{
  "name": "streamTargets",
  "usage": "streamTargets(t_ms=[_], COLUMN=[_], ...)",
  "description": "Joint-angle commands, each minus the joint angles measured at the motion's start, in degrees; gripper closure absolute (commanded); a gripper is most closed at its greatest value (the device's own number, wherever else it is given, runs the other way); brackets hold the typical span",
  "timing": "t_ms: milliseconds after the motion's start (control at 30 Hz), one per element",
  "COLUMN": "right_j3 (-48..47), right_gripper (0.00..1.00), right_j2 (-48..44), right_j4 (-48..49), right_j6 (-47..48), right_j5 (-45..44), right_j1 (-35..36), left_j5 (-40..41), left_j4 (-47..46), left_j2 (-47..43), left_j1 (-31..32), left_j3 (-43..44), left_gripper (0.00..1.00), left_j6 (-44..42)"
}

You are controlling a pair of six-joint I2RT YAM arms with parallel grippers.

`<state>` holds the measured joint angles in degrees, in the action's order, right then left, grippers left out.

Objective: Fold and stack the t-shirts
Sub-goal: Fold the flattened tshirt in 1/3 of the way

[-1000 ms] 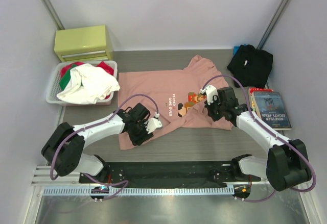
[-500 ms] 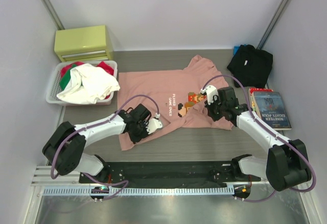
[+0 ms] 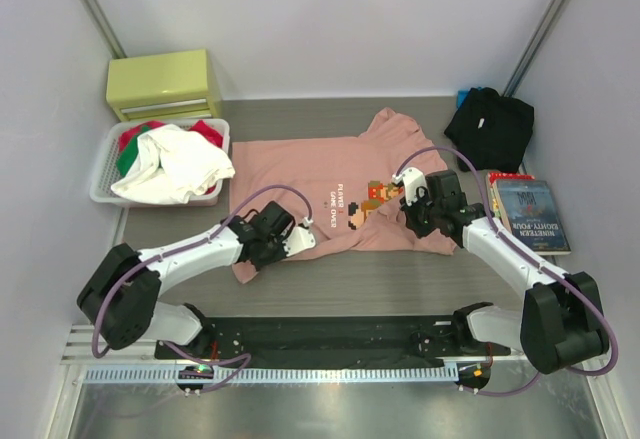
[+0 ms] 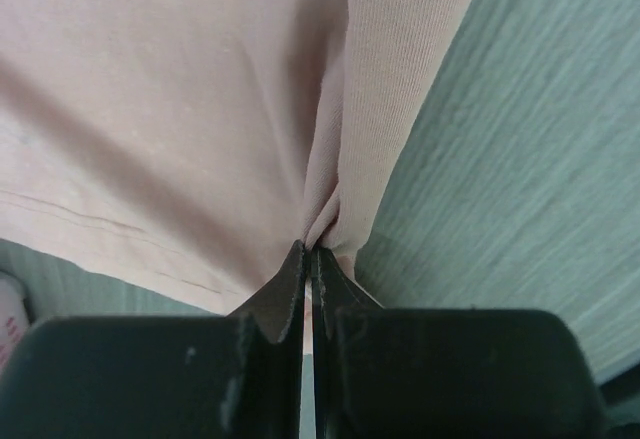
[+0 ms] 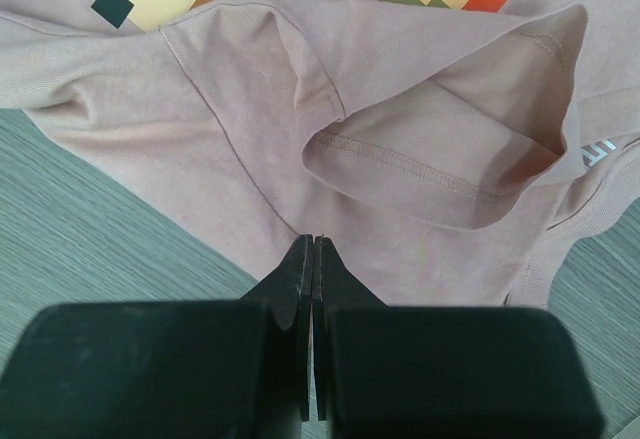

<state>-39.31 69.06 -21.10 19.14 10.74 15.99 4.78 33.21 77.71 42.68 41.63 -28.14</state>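
Progress is barely started: pink tee point(image 3: 300, 174) lies spread on the bench point(image 3: 400, 279), black tee point(image 3: 490, 124) crumpled at the far right, nothing stacked. Left tool point(image 4: 308, 259) is pinched tight on pink cloth; right tool is shut and empty above it.

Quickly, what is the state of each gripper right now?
Left gripper: closed, pinching a fold of the pink t-shirt.
Right gripper: closed, holding nothing, above the same t-shirt.

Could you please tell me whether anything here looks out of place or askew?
The white cloth spills over the rim of the white plastic basket at the left; the black t-shirt lies crumpled at the far right, unfolded.
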Motion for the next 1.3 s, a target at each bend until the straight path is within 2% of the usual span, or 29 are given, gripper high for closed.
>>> streamTargets(t_ms=[0, 300, 467, 600, 1000, 1267], right_j3=[-1.03, -1.03, -1.38, -1.82, -1.65, -1.65], right_gripper=[0.99, 0.99, 0.99, 0.99, 0.99, 0.99], right_j2=[0.03, 0.64, 1.69, 2.31, 0.73, 1.08], right_j4=[0.89, 0.8, 0.71, 0.54, -0.34, -0.43], right_j6=[-0.68, -0.42, -0.5, -0.68, -0.77, -0.59], right_j5=[1.12, 1.39, 1.39, 1.74, 2.97, 3.14], right_j1=[-0.26, -0.26, -0.34, -0.34, -0.34, -0.52], left_j5=[5.15, 4.81, -1.16, -0.04, 2.35, 1.73], left_j4=[-5.08, -7.73, -1.67, -0.69, -4.55, -7.37], left_j2=[2.0, 2.53, -1.41, -2.3, 8.15, 12.55], left_j1=[-0.31, -4.88, -4.97, -4.97, -7.16, -12.17], left_j3=[-0.32, 4.77, 11.54, 13.39, 11.9, 11.28], left_gripper=[1.0, 1.0, 1.0, 1.0, 1.0, 1.0], left_j6=[-4.72, -7.1, -1.49, -1.3, -5.52, -7.45])
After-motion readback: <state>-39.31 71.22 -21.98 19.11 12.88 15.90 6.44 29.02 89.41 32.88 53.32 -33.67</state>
